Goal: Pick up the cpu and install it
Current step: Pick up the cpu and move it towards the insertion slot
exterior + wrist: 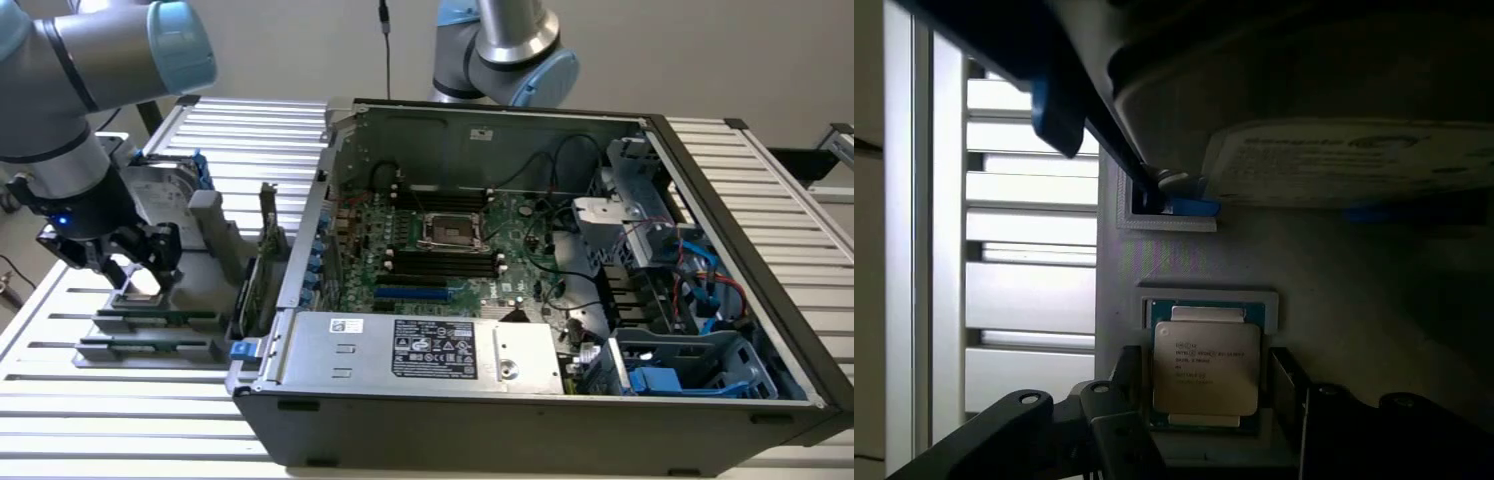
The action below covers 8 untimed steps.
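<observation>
— while the gripper (pixel 127 268) hangs low over the table (pixel 80 410) at the exterior view's left, how far along is the job, would you say?
— barely begun, i'd judge. the cpu (pixel 1206 368) lies flat in its pale holder (pixel 1209 296) on the table, beside the hard drive (pixel 1334 160) and near the memory sticks (pixel 150 322). it has not been lifted.
— and the gripper, is it clamped?
— no, it's spread. one finger (pixel 1126 385) stands on each side of the cpu, straddling it, with nothing gripped. whether they touch its edges i cannot tell.
— so the reach is done?
— as far as it shows, yes: lined up over the cpu. the grasp, the carry and the fitting are all left.
— where must it go?
— the socket (pixel 451 232) in the middle of the board (pixel 514 275) inside the open computer case (pixel 400 410), well apart from the cpu, toward the exterior view's right. it looks bare, nothing seated in it.
</observation>
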Each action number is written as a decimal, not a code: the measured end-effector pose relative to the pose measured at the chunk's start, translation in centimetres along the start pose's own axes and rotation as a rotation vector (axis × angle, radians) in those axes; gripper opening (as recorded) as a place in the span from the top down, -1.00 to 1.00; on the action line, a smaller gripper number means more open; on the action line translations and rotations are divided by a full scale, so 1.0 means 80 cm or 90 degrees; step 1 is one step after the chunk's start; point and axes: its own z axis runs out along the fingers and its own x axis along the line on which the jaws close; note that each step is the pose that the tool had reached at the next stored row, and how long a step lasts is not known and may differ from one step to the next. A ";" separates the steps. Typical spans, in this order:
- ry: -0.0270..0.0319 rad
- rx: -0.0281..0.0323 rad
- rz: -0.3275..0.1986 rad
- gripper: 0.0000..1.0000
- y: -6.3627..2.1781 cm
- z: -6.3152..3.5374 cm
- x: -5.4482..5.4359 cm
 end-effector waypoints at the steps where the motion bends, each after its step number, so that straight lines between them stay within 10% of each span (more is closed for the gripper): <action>1: 0.0000 0.0000 0.000 -0.24 0.000 0.000 0.000; 8: -0.0001 -0.0001 0.001 -0.24 0.000 0.002 0.000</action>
